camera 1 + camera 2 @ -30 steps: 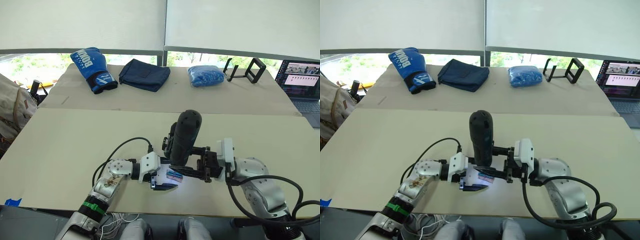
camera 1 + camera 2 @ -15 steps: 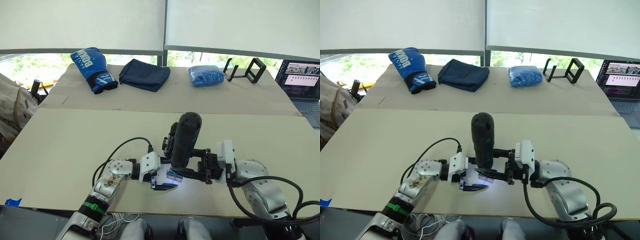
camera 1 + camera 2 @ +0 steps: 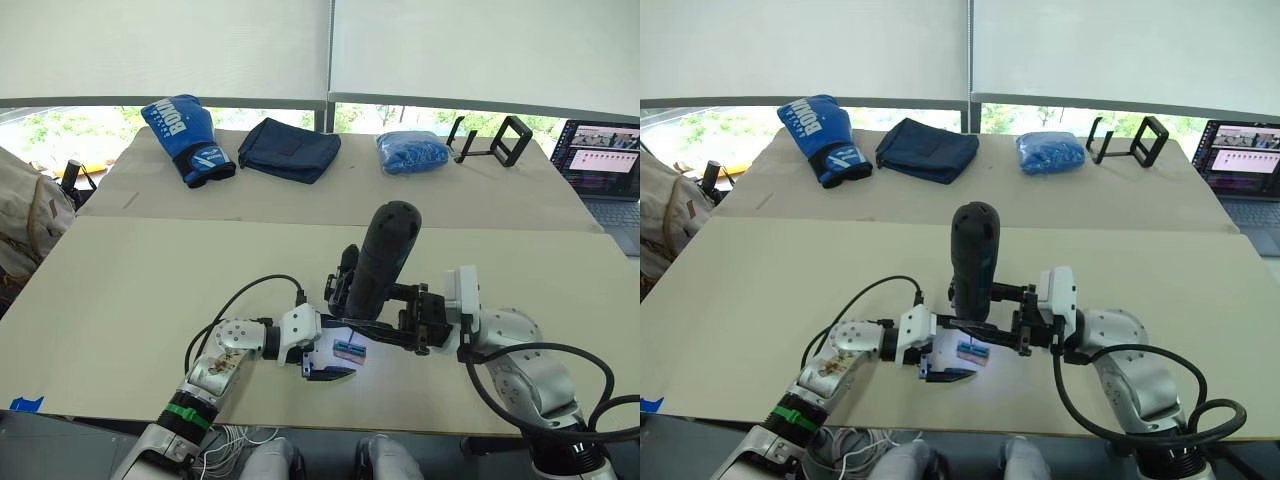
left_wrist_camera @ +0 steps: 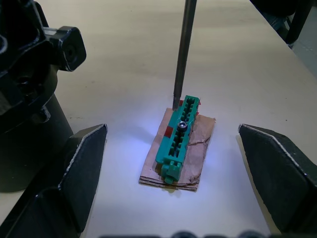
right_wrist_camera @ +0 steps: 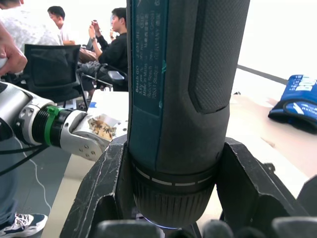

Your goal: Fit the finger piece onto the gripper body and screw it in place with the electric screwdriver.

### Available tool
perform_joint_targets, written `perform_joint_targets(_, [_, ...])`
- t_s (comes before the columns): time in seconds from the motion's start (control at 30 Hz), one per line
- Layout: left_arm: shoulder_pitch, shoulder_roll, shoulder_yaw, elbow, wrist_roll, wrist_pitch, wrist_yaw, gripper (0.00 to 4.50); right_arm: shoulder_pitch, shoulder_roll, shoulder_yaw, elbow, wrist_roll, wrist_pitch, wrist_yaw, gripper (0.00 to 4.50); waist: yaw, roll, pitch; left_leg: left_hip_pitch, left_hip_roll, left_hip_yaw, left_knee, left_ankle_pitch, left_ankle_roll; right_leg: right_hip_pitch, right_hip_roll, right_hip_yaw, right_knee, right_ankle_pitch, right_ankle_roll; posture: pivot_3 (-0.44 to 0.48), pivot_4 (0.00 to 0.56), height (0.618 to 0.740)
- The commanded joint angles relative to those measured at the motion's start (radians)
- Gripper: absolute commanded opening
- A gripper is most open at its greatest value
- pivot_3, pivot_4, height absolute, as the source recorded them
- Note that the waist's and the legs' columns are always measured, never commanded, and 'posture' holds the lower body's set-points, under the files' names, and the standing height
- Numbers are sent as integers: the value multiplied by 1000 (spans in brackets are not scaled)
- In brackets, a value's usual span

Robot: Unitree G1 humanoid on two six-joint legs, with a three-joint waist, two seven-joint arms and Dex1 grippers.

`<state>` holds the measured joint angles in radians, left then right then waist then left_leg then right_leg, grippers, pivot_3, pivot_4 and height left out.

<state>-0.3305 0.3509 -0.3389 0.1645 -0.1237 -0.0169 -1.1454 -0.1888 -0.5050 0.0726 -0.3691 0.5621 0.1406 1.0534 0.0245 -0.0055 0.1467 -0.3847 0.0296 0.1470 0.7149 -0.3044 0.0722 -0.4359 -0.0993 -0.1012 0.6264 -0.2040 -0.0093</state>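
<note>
Two grippers are working close together near the table's (image 3: 120,290) near edge. I am watching the right gripper (image 3: 405,322) pinching the electric screwdriver (image 3: 381,262), a thick matte-black cylinder with a rounded top, standing nearly upright and leaning slightly right. Its thin metal bit (image 4: 183,52) is coming down at the far end of a small green block (image 4: 179,131) lying on a brown card (image 4: 184,153), lit by a pale glow. The gripper body (image 4: 27,89), black with a round base, is standing just left of that block, touching neither it nor the left gripper's fingers (image 4: 81,166). The left gripper (image 3: 322,368) is hovering with its fingers spread wide, the block between them.

Compared with half a second ago, the screwdriver is sitting higher and farther right, and the block is showing clear of it.

Open tabletop is lying far and to both sides; the boxing glove (image 3: 186,136), dark pouch (image 3: 290,148) and blue bundle (image 3: 412,151) are well apart at the far edge.
</note>
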Motion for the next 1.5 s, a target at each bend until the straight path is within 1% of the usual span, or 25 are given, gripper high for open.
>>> perform_joint_targets(0.03, [32, -7, -45, 32, 22, 25, 4, 4470, -10, 2, -18, -33, 10, -28, 4, 1965, 0, 0, 0, 0, 0, 0, 0, 0, 0, 0, 0, 0, 0, 0, 0, 0, 150, 740])
perform_joint_targets(0.27, [26, -11, -45, 40, 23, 23, 5, 4470, -12, 18, -9, -28, -2, -24, -3, 1965, 0, 0, 0, 0, 0, 0, 0, 0, 0, 0, 0, 0, 0, 0, 0, 0, 150, 740])
perform_joint_targets(1.5, [38, -7, -48, 30, 22, 31, 11, 4470, 1, 14, 2, -27, -16, -12, 1, 1965, 0, 0, 0, 0, 0, 0, 0, 0, 0, 0, 0, 0, 0, 0, 0, 0, 150, 740])
